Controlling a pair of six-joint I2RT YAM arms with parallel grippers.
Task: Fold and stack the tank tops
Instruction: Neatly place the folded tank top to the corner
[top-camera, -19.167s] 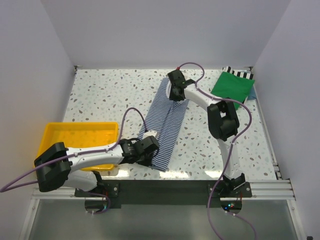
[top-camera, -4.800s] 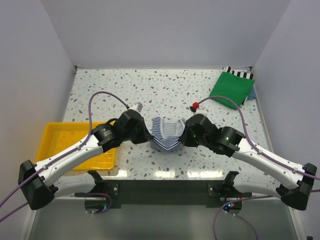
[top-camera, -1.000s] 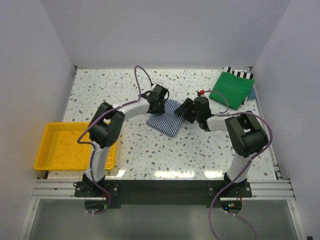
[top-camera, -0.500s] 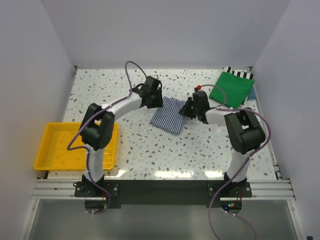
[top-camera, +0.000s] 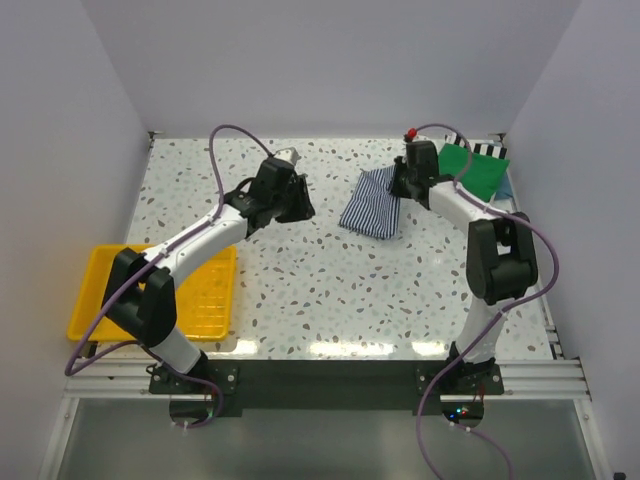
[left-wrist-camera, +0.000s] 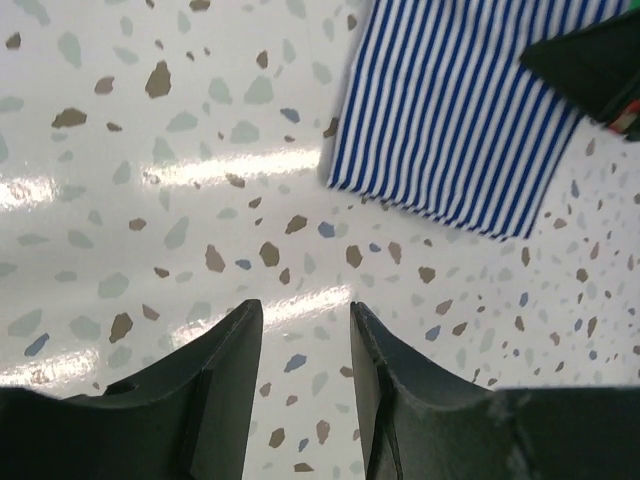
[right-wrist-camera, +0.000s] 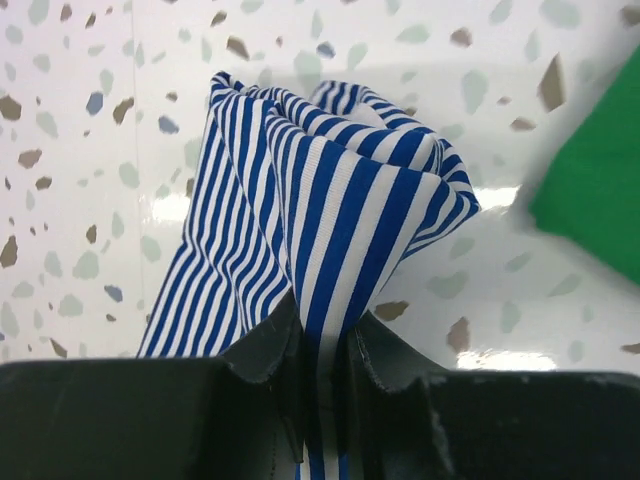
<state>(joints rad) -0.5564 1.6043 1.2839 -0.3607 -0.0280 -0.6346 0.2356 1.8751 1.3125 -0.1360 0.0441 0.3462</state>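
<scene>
The folded navy-and-white striped tank top (top-camera: 372, 203) hangs from my right gripper (top-camera: 403, 183), which is shut on its bunched edge (right-wrist-camera: 325, 335); the cloth (right-wrist-camera: 300, 200) trails down to the table. Just right of it lies the folded green tank top (top-camera: 465, 176), also seen as a green patch (right-wrist-camera: 595, 190) in the right wrist view. My left gripper (top-camera: 298, 205) stands open over bare table (left-wrist-camera: 300, 315), apart from the striped tank top (left-wrist-camera: 460, 110), with nothing between its fingers.
A yellow tray (top-camera: 105, 290) sits at the table's left front edge. A black-and-white striped cloth (top-camera: 480, 146) peeks out behind the green top at the back right corner. Walls close in the table on three sides.
My right gripper has closed on the striped top and dragged it right and back, toward the green top. My left gripper has let go and moved up and back.
</scene>
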